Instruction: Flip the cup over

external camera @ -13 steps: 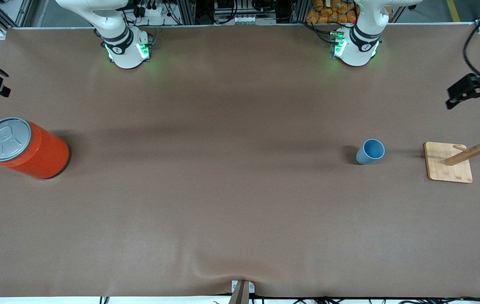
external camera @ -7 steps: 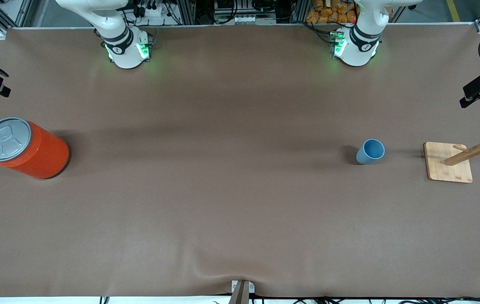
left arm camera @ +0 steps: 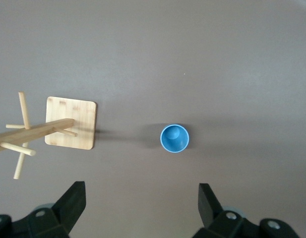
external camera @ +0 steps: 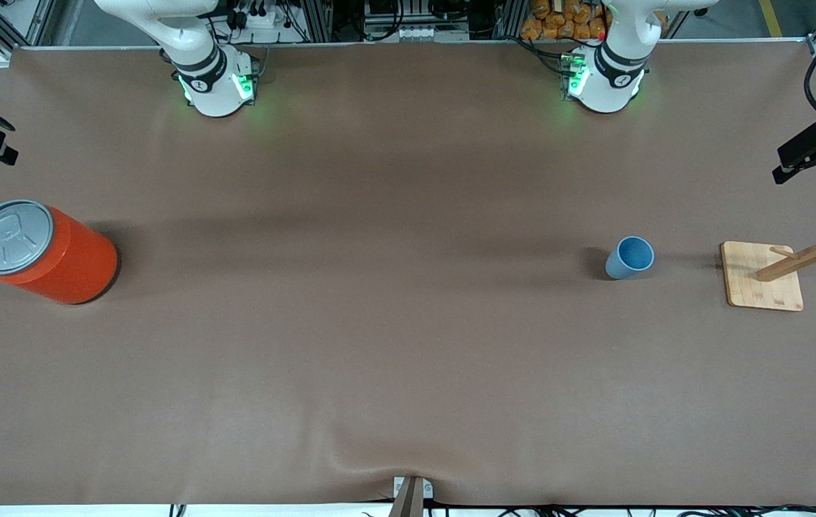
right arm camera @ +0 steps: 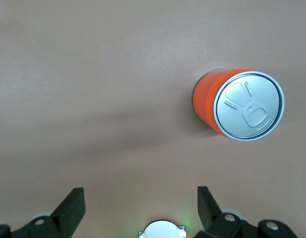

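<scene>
We find the cup (external camera: 629,258) standing mouth-up on the table (external camera: 379,359), toward the left arm's end, just beside the wooden rack (external camera: 763,276). That pose fits either a cup already righted or one awaiting inversion. The left tool (left arm camera: 138,203) hangs wide above this end; the right tool (right arm camera: 138,203) hangs wide above the can (external camera: 41,251). The brown cover is wrinkled at the near edge.

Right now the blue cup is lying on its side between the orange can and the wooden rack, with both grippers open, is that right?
Not quite: the cup stands upright, mouth up, as the left wrist view shows looking straight into it. The rest holds: it sits between the can and the rack, close to the rack, and the left gripper and right gripper are both open.
</scene>
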Robot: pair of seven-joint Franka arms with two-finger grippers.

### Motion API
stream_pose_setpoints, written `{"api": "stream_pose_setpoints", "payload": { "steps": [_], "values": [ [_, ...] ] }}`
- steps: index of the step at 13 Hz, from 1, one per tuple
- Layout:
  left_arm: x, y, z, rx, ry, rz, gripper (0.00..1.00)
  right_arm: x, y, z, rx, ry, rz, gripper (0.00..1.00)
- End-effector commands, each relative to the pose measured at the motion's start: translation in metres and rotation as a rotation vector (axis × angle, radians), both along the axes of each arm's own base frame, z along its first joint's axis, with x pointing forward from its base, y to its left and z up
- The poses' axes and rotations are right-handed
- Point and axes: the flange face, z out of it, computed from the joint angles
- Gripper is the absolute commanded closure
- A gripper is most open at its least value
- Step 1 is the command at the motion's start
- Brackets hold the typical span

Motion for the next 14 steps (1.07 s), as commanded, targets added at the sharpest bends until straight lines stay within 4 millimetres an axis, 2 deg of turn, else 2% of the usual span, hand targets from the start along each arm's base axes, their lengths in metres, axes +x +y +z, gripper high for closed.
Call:
{"api": "stream_pose_setpoints", "payload": {
  "steps": [1,4,10,12,14],
  "values": [
    [-0.004,-0.011,0.007,0.004,-0.013,0.028,0.00,0.000,0.001,0.005,-0.004,-0.005,-0.013,0.00],
    [-0.002,-0.009,0.004,0.006,-0.008,0.019,0.00,-0.001,0.001,0.005,-0.004,-0.005,-0.014,0.00],
    [-0.001,-0.030,0.001,-0.001,0.001,-0.006,0.00,-0.001,0.001,0.005,-0.004,-0.005,-0.014,0.00],
    [-0.002,-0.029,0.006,-0.003,-0.008,-0.003,0.00,-0.001,0.001,0.005,-0.004,-0.005,-0.014,0.00],
    [-0.005,-0.019,0.012,-0.004,-0.002,0.006,0.00,-0.001,0.001,0.005,-0.004,-0.005,-0.014,0.00]
  ]
}}
